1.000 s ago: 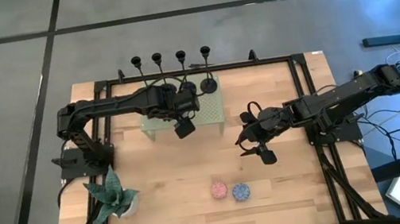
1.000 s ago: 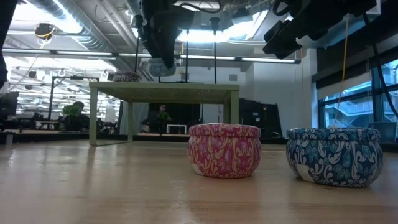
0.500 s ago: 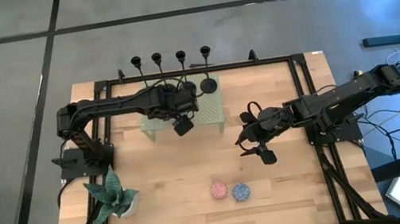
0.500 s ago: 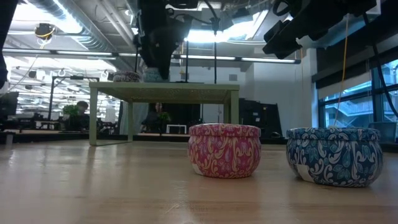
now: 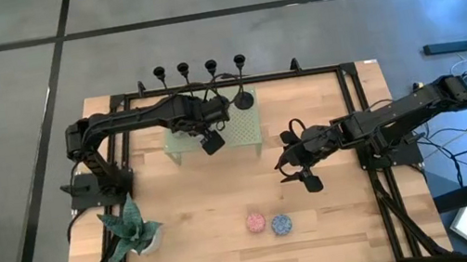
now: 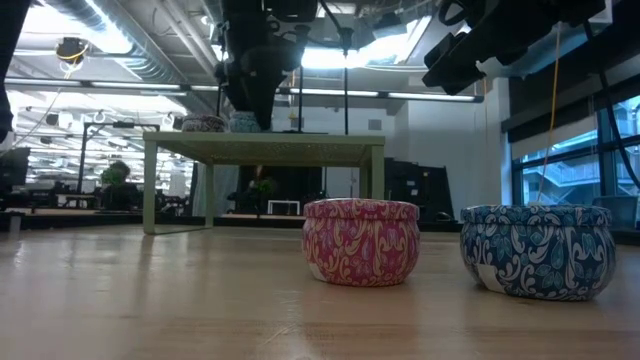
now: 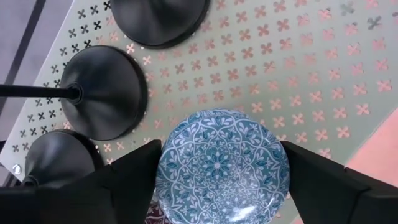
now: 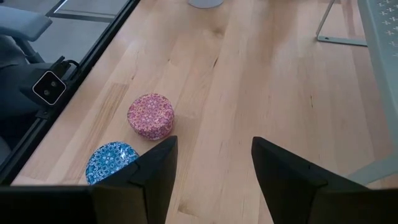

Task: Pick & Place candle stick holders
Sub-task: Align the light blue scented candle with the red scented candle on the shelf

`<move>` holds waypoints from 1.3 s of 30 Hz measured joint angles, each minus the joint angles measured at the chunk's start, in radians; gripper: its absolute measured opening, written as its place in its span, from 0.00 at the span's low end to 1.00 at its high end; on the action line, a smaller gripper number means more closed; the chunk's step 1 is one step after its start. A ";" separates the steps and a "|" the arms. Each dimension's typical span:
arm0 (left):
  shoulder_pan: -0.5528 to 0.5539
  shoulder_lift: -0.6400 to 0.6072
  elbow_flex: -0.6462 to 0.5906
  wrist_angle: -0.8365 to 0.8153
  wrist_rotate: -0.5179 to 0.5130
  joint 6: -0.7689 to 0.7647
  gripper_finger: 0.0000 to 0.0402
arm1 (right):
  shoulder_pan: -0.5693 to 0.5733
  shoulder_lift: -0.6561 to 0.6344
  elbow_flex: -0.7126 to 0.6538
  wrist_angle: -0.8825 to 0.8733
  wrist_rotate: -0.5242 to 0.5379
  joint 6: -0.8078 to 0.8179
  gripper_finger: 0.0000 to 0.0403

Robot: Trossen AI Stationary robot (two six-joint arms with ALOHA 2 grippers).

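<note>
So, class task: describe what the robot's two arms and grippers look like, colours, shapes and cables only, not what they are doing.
Both arms are black and built of jointed, tube-like segments. The left gripper ends in two broad, flat, dark fingers with angled inner edges; the right gripper has the same pair. Thin black cables loop beside the left arm, and more trail off behind the right arm. No markings are visible.

This is a robotics lab inside an open-plan office: a wooden bench in a black frame stands on grey concrete floor, with exposed ceiling ducts upper left and desks far left behind.
</note>
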 joint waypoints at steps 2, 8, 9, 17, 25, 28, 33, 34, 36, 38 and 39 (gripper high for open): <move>-0.001 0.000 0.000 0.001 0.004 -0.007 0.78 | 0.000 0.000 0.000 0.000 0.000 0.000 0.52; -0.002 0.000 0.000 0.000 0.021 -0.006 0.79 | 0.000 0.000 0.000 0.000 0.000 0.000 0.52; -0.002 0.001 0.000 0.000 0.023 -0.007 0.79 | 0.000 0.000 0.000 0.000 0.000 0.000 0.52; -0.002 0.002 -0.001 -0.001 0.018 -0.003 0.79 | 0.000 0.000 0.000 0.000 0.000 0.000 0.52; -0.002 0.002 -0.001 -0.007 0.017 0.000 0.79 | 0.000 0.000 0.000 0.000 0.000 -0.001 0.52; -0.002 0.002 -0.001 -0.007 0.017 0.003 0.79 | 0.000 0.000 0.000 0.000 0.000 -0.001 0.52; -0.002 0.002 -0.001 -0.006 0.013 0.026 0.79 | 0.000 0.000 0.000 0.000 -0.001 -0.001 0.52; -0.002 0.002 -0.001 -0.006 0.012 0.022 0.79 | 0.000 0.000 0.000 0.000 0.000 -0.001 0.52; -0.003 0.002 -0.001 -0.006 0.013 0.019 0.79 | 0.000 0.000 0.000 0.000 -0.001 -0.001 0.52; -0.003 0.002 -0.001 -0.006 0.013 0.019 0.79 | 0.000 0.000 0.000 0.000 -0.001 -0.001 0.52; -0.003 0.002 -0.001 -0.006 0.013 0.019 0.79 | 0.000 0.000 0.000 0.000 -0.001 -0.001 0.52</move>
